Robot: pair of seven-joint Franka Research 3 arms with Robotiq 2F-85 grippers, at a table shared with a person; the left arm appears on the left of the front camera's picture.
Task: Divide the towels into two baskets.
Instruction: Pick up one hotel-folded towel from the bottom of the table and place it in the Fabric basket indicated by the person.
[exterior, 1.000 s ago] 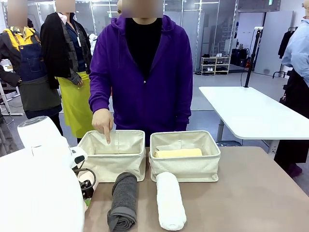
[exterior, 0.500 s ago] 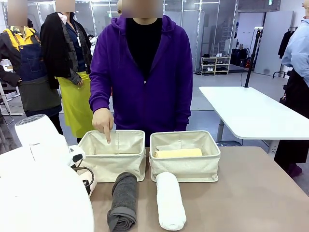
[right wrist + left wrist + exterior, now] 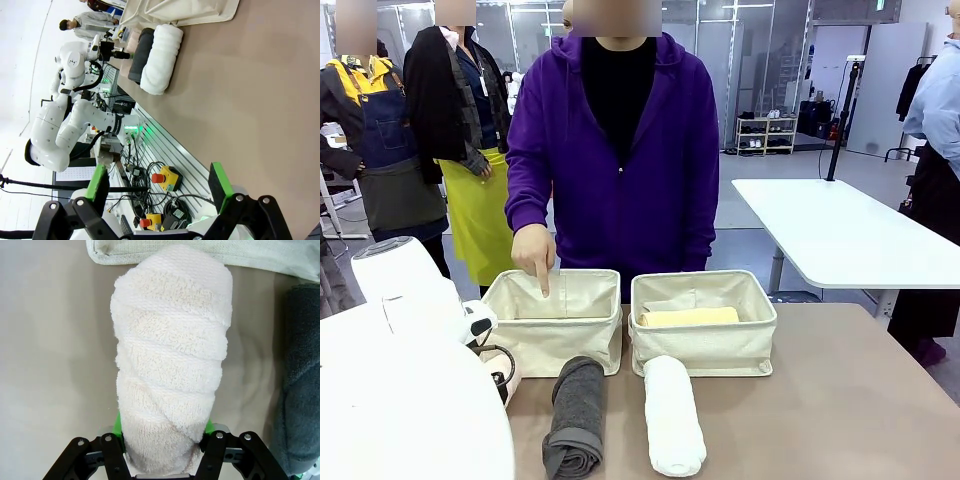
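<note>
1. Peach towel (image 3: pixel 172 365) lies on table (image 3: pixel 55 365), far end against left basket (image 3: pixel 260 256) wall. L gripper (image 3: pixel 164 432) pinches its near end betw. green pads.
2. Grey towel (image 3: pixel 577 415) just beside it, then white towel (image 3: pixel 672 413), in front of right basket (image 3: pixel 705 352).
3. Yellow towel (image 3: pixel 688 317) lies inside right basket.
4. Person's hand (image 3: pixel 533 252) points into left basket.
5. R gripper (image 3: pixel 159 185) is spread wide, nothing betw. pads.

Left end effector (image 3: pixel 164 426) clamped on peach towel (image 3: pixel 170 340), right end effector (image 3: pixel 159 182) spread wide, wrist rolled sideways

Bright, even, sharp indoor light
</note>
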